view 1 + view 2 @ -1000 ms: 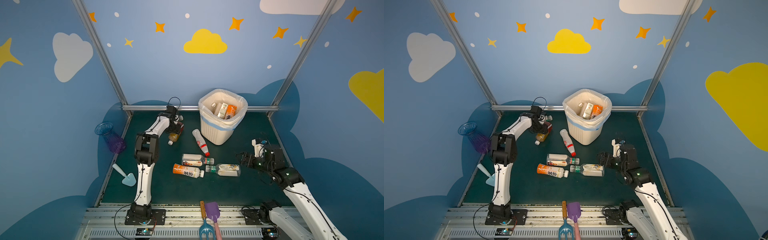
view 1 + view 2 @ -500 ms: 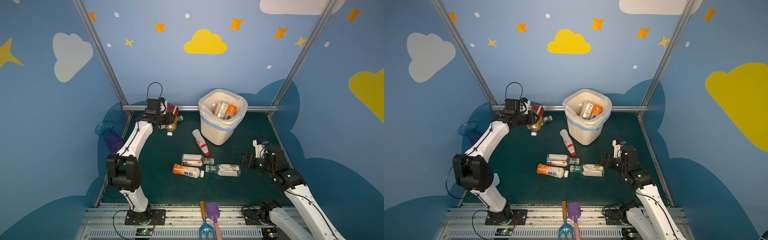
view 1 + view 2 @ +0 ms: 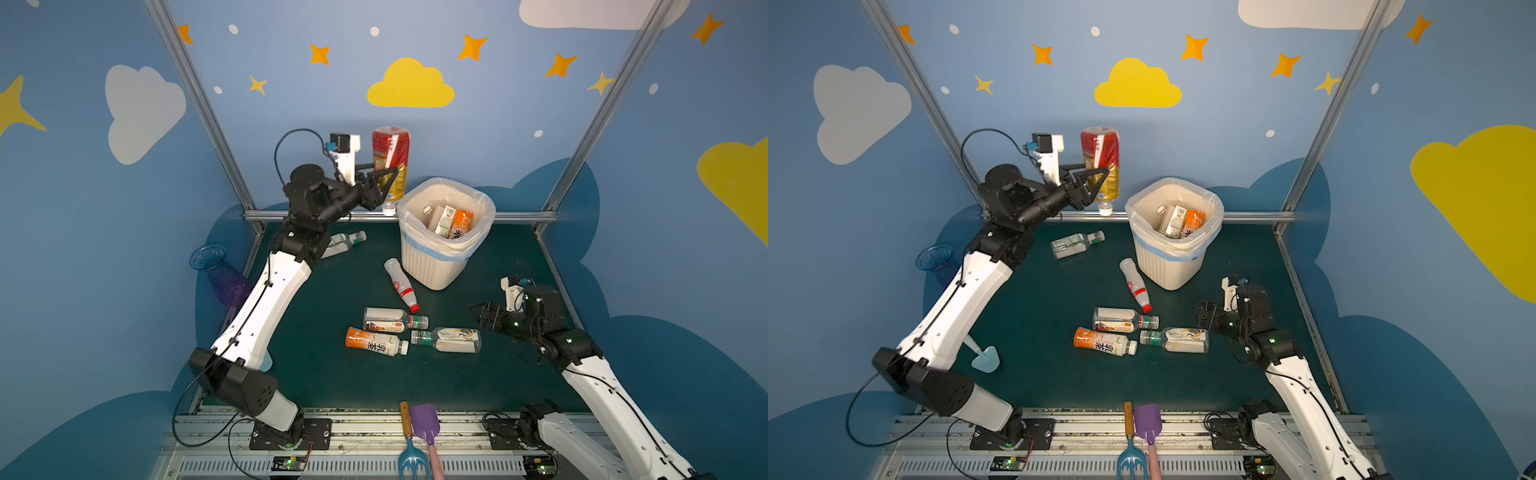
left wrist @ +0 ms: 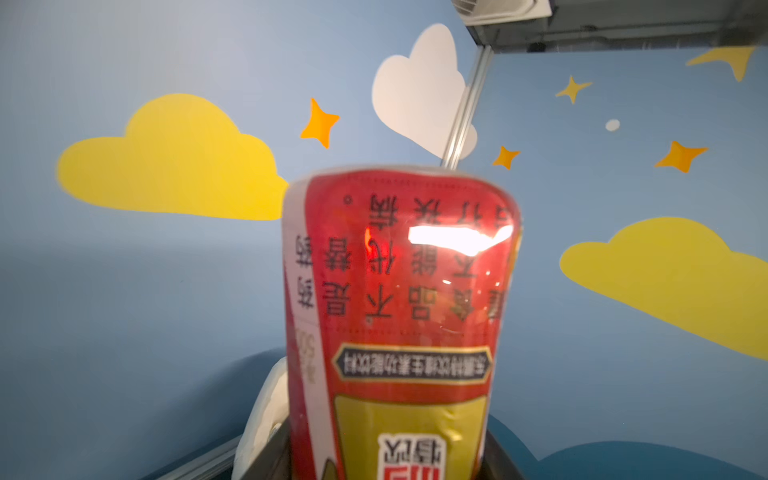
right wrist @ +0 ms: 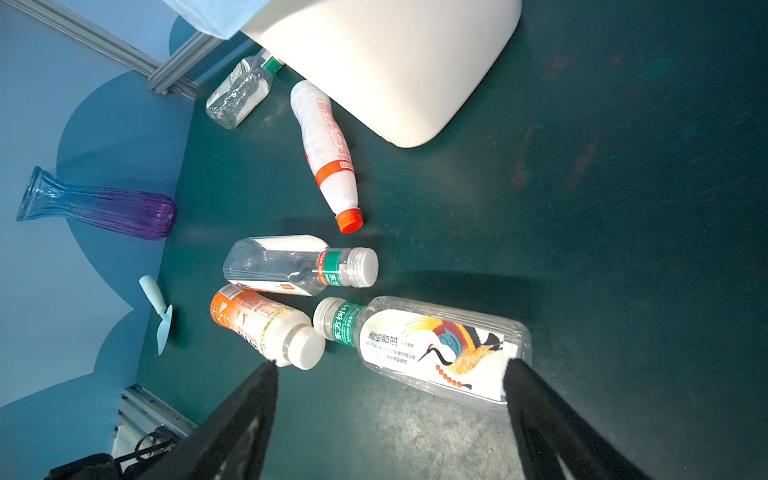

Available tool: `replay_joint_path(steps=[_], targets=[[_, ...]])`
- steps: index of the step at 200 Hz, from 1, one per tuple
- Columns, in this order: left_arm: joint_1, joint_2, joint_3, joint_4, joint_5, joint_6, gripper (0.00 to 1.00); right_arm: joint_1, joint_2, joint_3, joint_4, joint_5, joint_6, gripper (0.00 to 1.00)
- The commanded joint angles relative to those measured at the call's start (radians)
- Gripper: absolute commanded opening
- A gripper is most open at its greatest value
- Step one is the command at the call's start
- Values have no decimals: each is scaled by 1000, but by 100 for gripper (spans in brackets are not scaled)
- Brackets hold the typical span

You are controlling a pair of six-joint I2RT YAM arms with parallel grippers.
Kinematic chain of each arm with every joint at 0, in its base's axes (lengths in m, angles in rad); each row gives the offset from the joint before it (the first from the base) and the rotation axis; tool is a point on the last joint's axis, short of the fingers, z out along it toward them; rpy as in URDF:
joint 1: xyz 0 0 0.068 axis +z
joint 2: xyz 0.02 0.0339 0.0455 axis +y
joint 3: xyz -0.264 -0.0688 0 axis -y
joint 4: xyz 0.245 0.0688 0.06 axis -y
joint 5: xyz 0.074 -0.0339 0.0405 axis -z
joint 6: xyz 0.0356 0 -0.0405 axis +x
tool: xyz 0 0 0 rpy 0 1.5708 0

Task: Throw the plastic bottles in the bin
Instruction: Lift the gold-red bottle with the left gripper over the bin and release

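Red-and-gold-labelled plastic bottle, cap down, clamped in left gripper just beside rim of cream-white ribbed plastic bin. Several bottles already inside; leaves five more lying on dark green mat. Right gripper spread wide, empty, poised near clear crane-labelled bottle.

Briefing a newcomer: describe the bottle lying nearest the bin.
Find the cream bin at the mat's back. A bottle lies beside its base. Unlike the clear bottles nearby, it is opaque white with a red cap.
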State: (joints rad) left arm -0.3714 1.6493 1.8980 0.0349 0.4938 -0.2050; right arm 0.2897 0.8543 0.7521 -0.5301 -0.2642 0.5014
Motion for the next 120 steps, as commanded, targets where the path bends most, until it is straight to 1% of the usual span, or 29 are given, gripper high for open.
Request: replay_joint_path(steps=[1, 4, 7, 10, 13, 14, 16, 18, 41, 49, 52, 59, 77, 88, 101, 120], targets=[[-18, 210, 211, -124, 32, 60, 58, -1, 10, 50, 16, -7, -10, 86], [-20, 240, 255, -147, 32, 60, 61, -1, 12, 51, 14, -5, -12, 86], [-21, 277, 303, -170, 35, 59, 67, -2, 13, 52, 13, -2, -14, 86], [-20, 312, 347, -195, 39, 56, 75, -2, 15, 54, 11, 0, -17, 86], [-21, 347, 394, -222, 42, 55, 85, -2, 16, 57, 9, 1, -20, 86], [-21, 359, 417, -231, 43, 56, 87, -2, 18, 57, 7, 1, -21, 86], [-21, 376, 437, -250, 41, 56, 96, -1, 18, 59, 5, 2, -22, 86], [-22, 405, 477, -272, 38, 56, 99, -1, 19, 58, 3, 1, -24, 86], [-22, 685, 1002, -594, -5, 60, 100, -1, 29, 79, -24, -1, -42, 86], [-22, 757, 1205, -693, -16, 68, 100, -1, 27, 83, -35, -1, -50, 86], [-21, 766, 1241, -696, -8, 65, 100, -2, 25, 83, -39, 0, -50, 86], [-17, 715, 1193, -697, 3, 65, 100, -3, 18, 83, -43, 4, -51, 86], [-33, 549, 969, -668, -29, 101, 100, -3, -4, 73, -41, 9, -46, 86], [-48, 427, 794, -616, -40, 126, 100, -3, -15, 65, -33, 6, -38, 86], [-66, 280, 569, -534, -87, 149, 100, -3, -22, 57, -22, 0, -32, 86], [-69, 95, 291, -452, -156, 129, 100, -2, -23, 52, -18, -18, -29, 86]])
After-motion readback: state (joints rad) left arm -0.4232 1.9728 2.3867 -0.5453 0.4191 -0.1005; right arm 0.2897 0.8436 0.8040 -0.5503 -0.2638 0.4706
